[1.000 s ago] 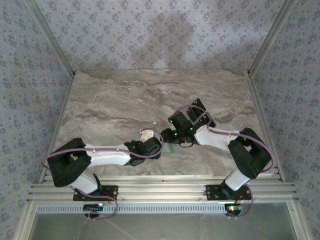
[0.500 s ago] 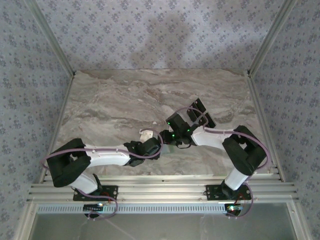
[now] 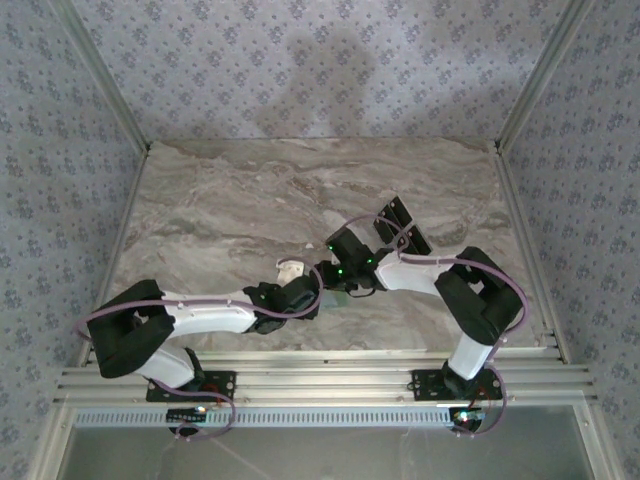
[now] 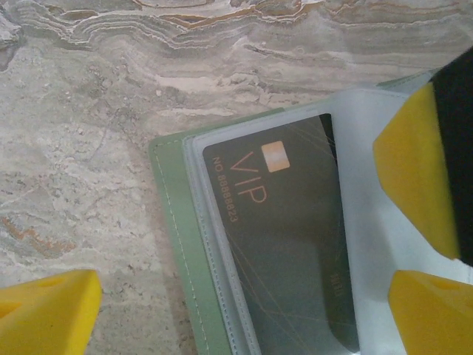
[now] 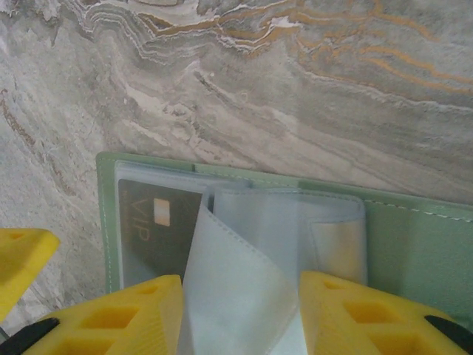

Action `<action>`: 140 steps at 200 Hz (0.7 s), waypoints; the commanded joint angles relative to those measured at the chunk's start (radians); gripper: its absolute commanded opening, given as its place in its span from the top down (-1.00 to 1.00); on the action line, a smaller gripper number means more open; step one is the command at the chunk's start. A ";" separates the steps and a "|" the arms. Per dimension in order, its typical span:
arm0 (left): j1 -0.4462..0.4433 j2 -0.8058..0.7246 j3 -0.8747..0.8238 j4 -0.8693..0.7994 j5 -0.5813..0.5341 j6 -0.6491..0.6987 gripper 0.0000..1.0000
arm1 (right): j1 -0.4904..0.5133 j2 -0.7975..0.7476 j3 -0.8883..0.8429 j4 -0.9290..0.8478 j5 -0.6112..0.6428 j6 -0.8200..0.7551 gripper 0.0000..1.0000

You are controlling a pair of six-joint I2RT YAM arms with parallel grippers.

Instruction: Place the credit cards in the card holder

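The card holder lies open on the tabletop, between the tips of the two arms. The right pincer sits at the holder's far edge, partly closed on a clear sleeve leaf that stands lifted between its yellow fingers. The left pincer is spread wide and grips nothing, with one finger over bare tabletop beside the holder and the other above its sleeves. One black credit card marked VIP rests in a sleeve by the holder's green border. More credit cards lie apart from the holder, further back and to its right.
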 commanded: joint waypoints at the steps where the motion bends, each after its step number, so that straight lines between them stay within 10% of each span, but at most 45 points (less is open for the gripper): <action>1: -0.006 -0.026 -0.004 0.004 -0.026 -0.009 -1.00 | 0.019 -0.018 0.033 -0.024 -0.008 0.009 0.06; 140: -0.006 -0.542 -0.204 -0.174 -0.083 -0.099 -0.99 | 0.105 0.068 0.184 -0.112 0.025 0.003 0.05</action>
